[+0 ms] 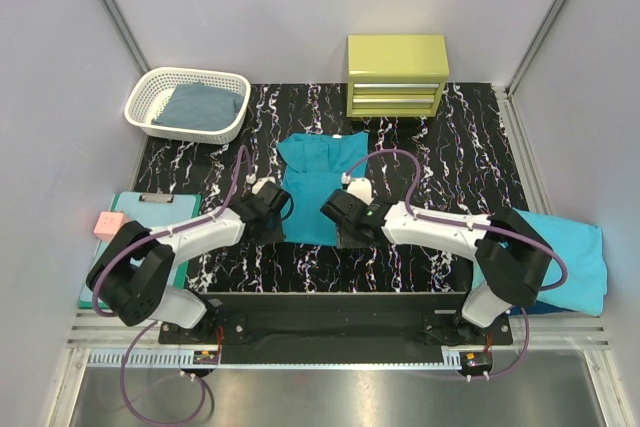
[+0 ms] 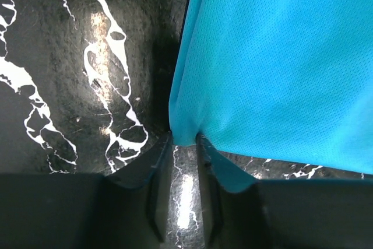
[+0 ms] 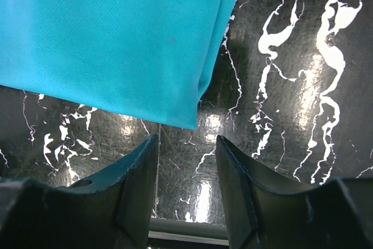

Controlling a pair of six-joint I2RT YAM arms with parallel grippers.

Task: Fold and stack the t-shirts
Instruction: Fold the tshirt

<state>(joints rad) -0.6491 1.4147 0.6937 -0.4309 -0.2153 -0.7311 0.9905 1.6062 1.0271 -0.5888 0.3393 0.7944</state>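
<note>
Evidently midway: the teal t-shirt (image 1: 318,182) lies at frame centre, sides folded in, bottom-to-top fold and stacking remaining; left gripper (image 2: 185,144) nearly closed, seemingly pinching its lower-left corner; right gripper (image 3: 186,144) is half open, empty, just short of the other corner.

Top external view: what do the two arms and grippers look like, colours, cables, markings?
The left arm and right arm each have white links between bulky black joints, and a purple cable loops off each wrist. A small green mark sits near the right wrist. The left gripper and right gripper have dark, tapered fingers.
</note>
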